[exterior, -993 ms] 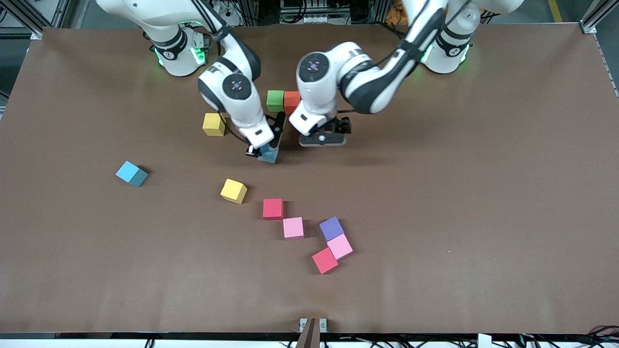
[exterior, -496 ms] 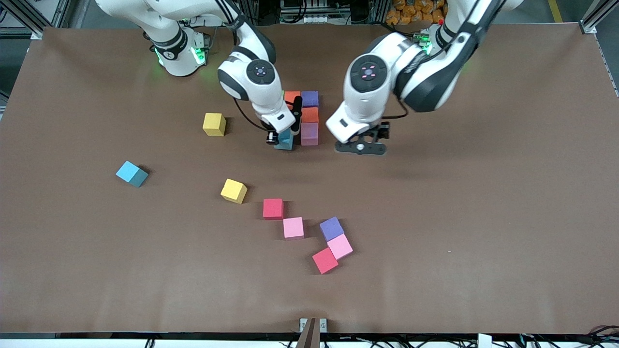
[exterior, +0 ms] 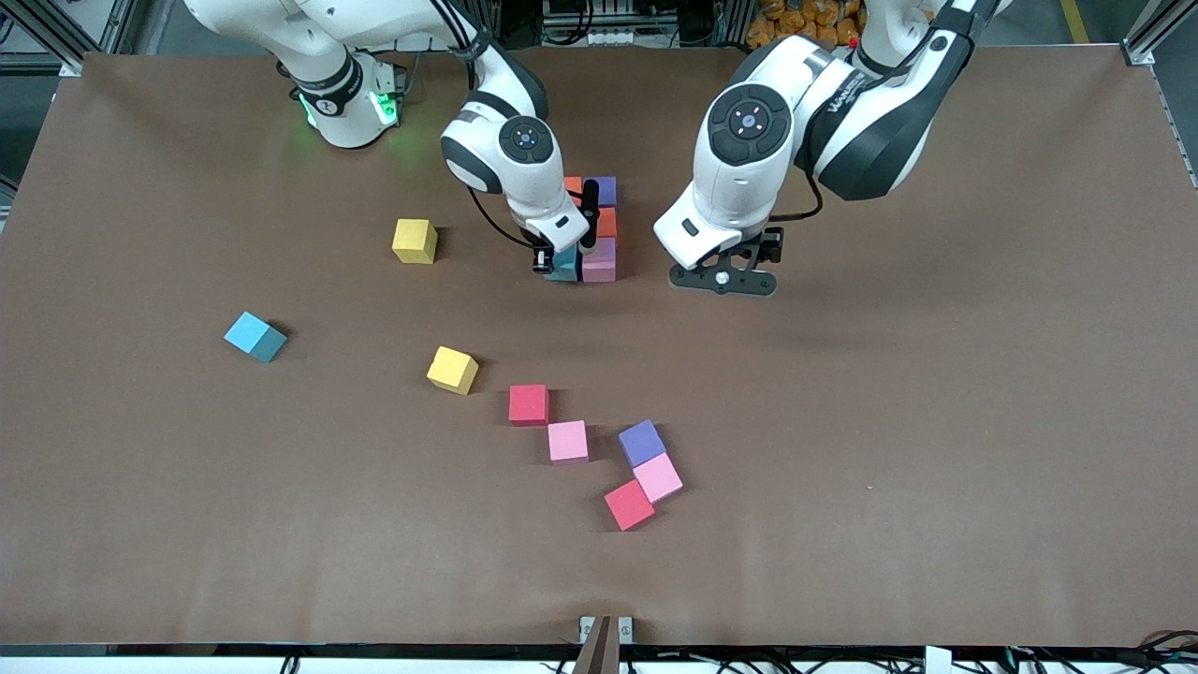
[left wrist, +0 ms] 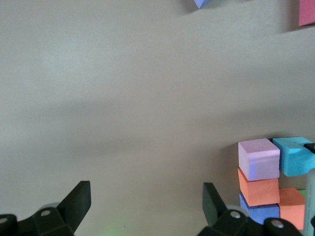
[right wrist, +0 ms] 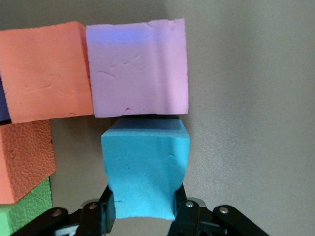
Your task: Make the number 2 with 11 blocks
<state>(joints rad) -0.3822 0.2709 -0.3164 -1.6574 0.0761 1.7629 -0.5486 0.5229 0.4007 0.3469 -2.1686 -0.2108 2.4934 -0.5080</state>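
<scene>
Covering the table, a plain brown matte sheet [exterior: 936, 421] with metal framing at the edges. Right gripper [exterior: 564, 262] clamps a light blue foam cube [right wrist: 145, 167] against the pink cube [exterior: 599, 261] of the started number 2 [exterior: 599, 229]. Left gripper [exterior: 723, 279] is spread wide, holding nothing, over bare sheet beside it.

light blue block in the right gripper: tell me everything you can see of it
The light blue block is a matte, foam-looking cube with slightly dented faces. The right gripper has its jaws shut on two of its sides and holds it upright and square to the cluster. It sits against the pink block at the end of the cluster nearest the front camera; whether it rests on the table cannot be told.
</scene>
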